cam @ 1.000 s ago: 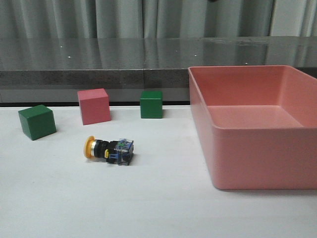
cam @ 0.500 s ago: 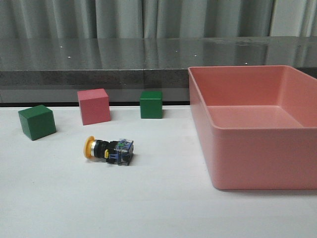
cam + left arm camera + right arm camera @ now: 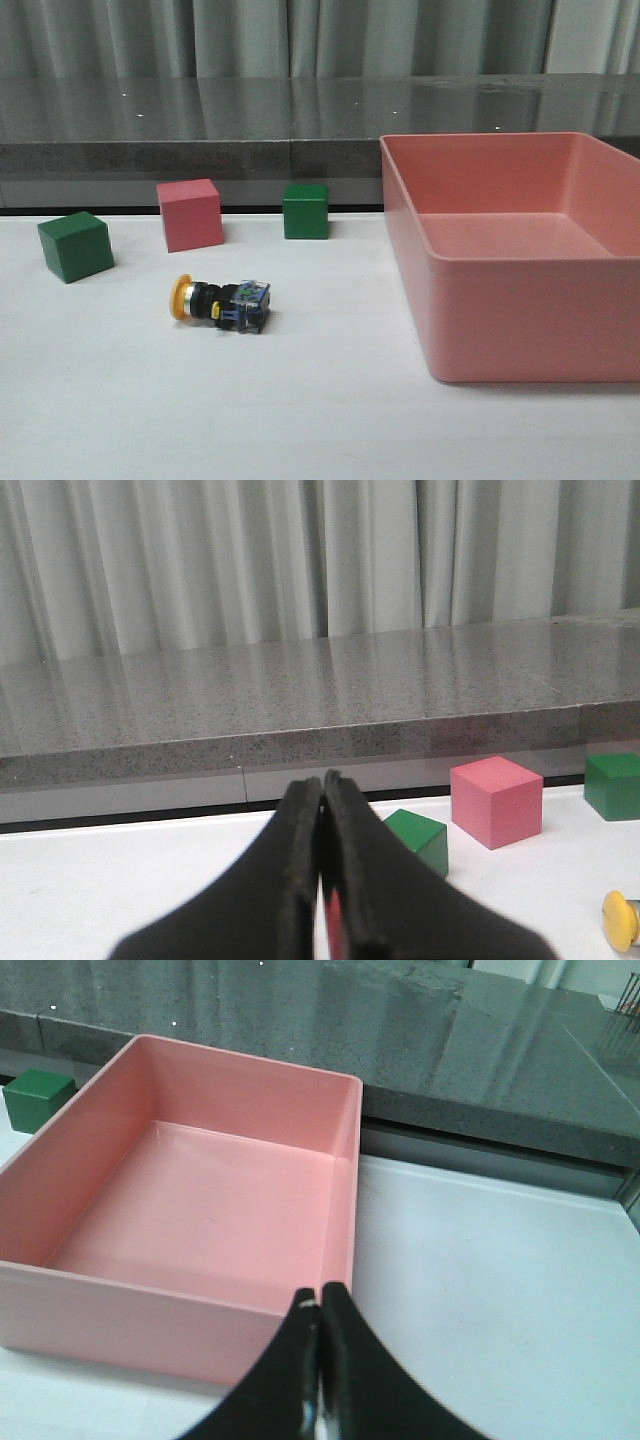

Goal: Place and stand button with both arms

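Nothing has shifted: button still down.
The button [image 3: 220, 301] lies on its side left of centre on the counter [image 3: 320, 420], unmoved; my left hand [image 3: 322, 880] and right hand [image 3: 319, 1360] stay clenched, empty, not yet reaching.

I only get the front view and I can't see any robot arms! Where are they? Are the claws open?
Observer: The left gripper is shut, empty, hanging over the table.
Operator: Can it see the button?
Observer: Only the yellow cap of the button, at the edge of the left wrist view.
Operator: And the other claw?
Observer: The right gripper is shut too, beside the pink bin, which holds nothing.
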Motion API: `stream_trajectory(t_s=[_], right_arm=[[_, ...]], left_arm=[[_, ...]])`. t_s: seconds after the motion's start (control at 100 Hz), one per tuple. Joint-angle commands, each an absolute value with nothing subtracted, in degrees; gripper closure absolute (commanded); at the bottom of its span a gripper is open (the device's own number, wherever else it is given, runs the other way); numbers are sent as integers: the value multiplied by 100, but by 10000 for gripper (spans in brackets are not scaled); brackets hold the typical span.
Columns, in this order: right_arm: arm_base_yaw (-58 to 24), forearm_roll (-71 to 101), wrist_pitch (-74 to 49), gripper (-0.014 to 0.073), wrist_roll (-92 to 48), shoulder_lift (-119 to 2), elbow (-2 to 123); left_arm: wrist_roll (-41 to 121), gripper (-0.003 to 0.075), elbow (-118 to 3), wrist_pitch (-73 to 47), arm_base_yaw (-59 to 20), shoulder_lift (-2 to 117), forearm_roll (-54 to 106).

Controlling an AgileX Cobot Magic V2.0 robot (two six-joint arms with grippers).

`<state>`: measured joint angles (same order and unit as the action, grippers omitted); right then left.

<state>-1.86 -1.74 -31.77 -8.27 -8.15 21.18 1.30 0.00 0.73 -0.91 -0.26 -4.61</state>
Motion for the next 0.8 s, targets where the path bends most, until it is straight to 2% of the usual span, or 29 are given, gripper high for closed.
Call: stream_trajectory(t_s=[0.0,0.19,0.4,0.57,0.71,0.79], right_arm=[[-141,-251,-2555,655,-823,-860,2251],[-141,-251,-2479,655,-823,-860,2251],[-141,-251,-2479,655,-823,-860,2251],[-141,-251,-2485,655,-823,-860,2251],[-141,-251,-2491,655,-823,-860,2251],[-141,-251,-2503,655,-823,-860,2251]], left_arm=[[86,739,257,568,-84,-190,-309],[-47,740,154,1142,-95,-190,1461],[-47,740,-897,-157,-95,111,1093],[0,740,-2081,-1225,-95,1529,1034],[787,738,-3095,-1725,-95,3074,1060],[1437,690,-3657,-1921,-103,3854,1160]])
